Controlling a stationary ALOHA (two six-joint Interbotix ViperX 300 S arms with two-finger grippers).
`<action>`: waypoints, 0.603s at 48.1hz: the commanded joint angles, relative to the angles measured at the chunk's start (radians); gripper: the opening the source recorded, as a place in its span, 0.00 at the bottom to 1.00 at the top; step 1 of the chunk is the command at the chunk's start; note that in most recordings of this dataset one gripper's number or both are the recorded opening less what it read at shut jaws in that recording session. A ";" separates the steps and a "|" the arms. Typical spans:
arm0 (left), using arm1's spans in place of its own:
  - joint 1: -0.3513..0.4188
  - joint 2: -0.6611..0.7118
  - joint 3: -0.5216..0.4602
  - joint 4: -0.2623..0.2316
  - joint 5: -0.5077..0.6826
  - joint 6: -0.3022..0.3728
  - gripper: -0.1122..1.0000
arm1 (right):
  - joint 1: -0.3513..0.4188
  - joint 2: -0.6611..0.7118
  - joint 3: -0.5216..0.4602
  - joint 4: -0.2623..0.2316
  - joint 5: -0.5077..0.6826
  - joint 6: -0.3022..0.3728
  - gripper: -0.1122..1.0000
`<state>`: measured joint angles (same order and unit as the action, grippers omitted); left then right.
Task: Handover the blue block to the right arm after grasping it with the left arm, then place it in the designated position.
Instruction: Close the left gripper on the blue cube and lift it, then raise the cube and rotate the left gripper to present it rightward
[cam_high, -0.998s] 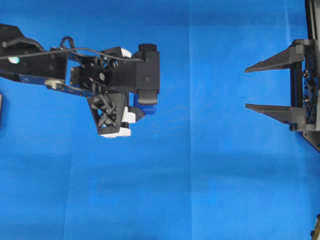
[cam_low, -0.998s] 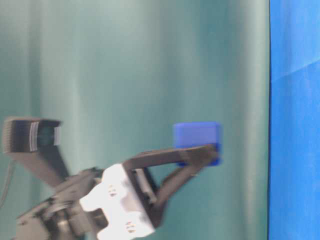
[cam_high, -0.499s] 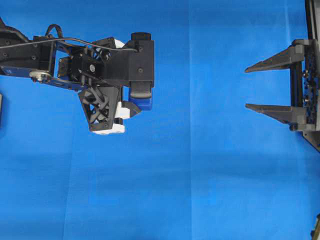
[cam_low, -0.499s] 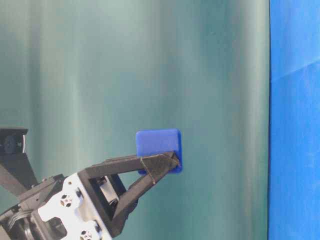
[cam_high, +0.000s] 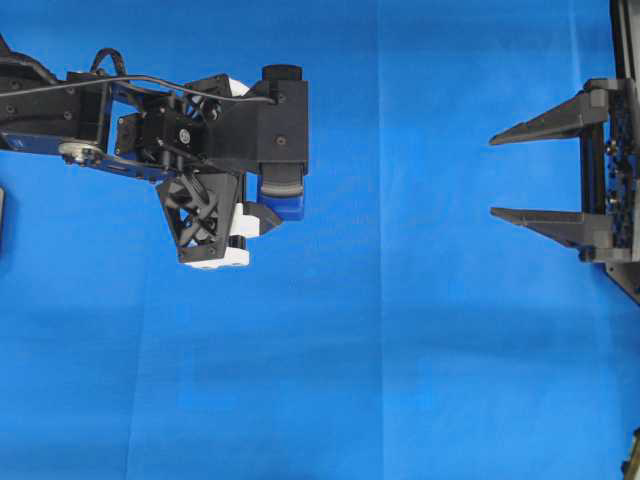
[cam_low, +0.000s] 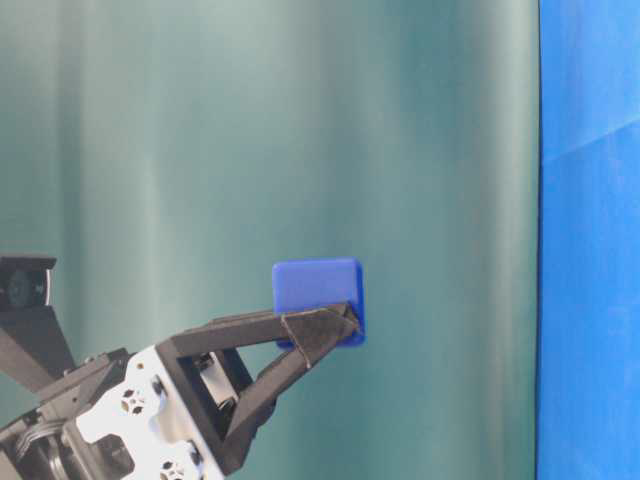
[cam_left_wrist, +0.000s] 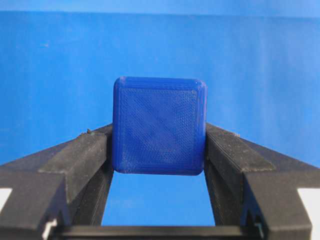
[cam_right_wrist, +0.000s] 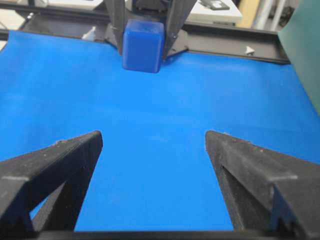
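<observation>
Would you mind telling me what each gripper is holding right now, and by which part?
The left gripper holds the blue block, its fingertips pinching the lower part of two opposite side faces. The right gripper is open and holds nothing.

Blue cloth (cam_high: 420, 350), green backdrop (cam_low: 250, 130)

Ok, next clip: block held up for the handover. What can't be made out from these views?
- Overhead: the blue block is mostly hidden under the left gripper; its height above the cloth can't be read.
- Overhead: the right arm is cut by the frame edge; only the right gripper shows.
- Table-level: the right gripper is out of frame, so the gap to it is unreadable.
- No view shows a marked placement spot.
</observation>
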<state>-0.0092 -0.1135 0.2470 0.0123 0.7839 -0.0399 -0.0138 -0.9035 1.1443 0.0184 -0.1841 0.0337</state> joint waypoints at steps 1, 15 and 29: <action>-0.002 -0.029 -0.021 0.003 -0.005 0.000 0.52 | 0.000 0.005 -0.029 0.003 -0.002 0.002 0.97; -0.002 -0.029 -0.021 0.005 -0.006 0.000 0.52 | 0.000 0.005 -0.029 0.003 -0.003 0.002 0.97; -0.002 -0.029 -0.021 0.005 -0.021 0.002 0.52 | 0.000 0.003 -0.029 0.003 -0.002 0.002 0.97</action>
<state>-0.0077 -0.1150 0.2470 0.0138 0.7701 -0.0399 -0.0138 -0.9035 1.1443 0.0184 -0.1810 0.0337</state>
